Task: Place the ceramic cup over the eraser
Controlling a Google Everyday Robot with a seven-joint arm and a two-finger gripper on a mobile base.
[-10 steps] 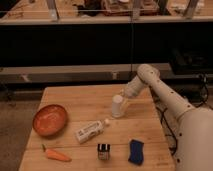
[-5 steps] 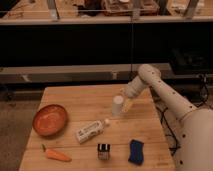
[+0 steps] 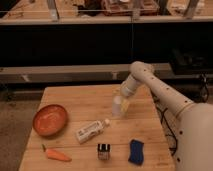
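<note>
While tool (image 3: 120,101) clamps ceramic cup (image 3: 117,107), cup still stands directly beneath it, on table (image 3: 75,97).

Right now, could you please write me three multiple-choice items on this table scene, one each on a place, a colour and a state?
1. Where does the carrot lie?
A. At the table's front left corner
B. Inside the bowl
C. Beside the blue sponge

2. What colour is the bowl?
A. Blue
B. Orange
C. White

3. How does the labelled tube rest?
A. Upright on its cap
B. On its side
C. Inside the ceramic cup

Answers:
1 A: the carrot lies at the front left, just in front of the bowl.
2 B: the bowl is orange, unlike the blue sponge.
3 B: the tube lies flat, left of the ceramic cup, where the hand sits.
</note>
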